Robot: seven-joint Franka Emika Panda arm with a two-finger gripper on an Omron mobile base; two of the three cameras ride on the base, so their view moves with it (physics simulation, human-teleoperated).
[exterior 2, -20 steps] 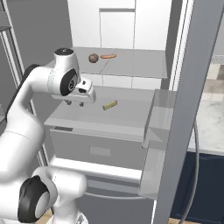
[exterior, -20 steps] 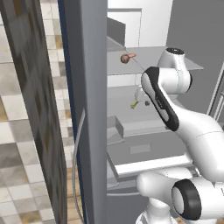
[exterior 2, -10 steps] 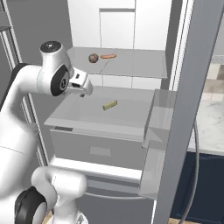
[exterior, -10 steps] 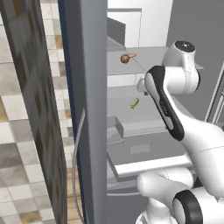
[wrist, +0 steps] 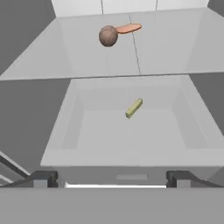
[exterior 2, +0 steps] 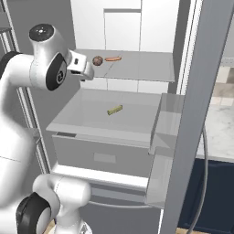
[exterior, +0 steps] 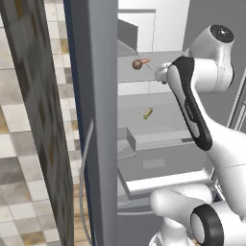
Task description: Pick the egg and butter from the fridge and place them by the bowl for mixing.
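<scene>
While the fridge point(exterior 2: 137, 27) stands open, the gripper point(wrist: 111, 178) hangs at frame bottom in the hand view, jaws spread wide, holding nothing. Butter point(wrist: 134, 108) lies frame centre on the lower grey shelf point(exterior 2: 87, 119), tilted, alone. Upper shelf: brown egg point(wrist: 108, 36) beside an orange sausage point(wrist: 128, 28), upper centre. Butter point(exterior 2: 114, 109) sits well apart from the gripper.

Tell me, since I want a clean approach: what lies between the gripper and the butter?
Nothing. In the hand view the open gripper faces the butter across bare grey shelf. The brown ball sits on the shelf above.
</scene>
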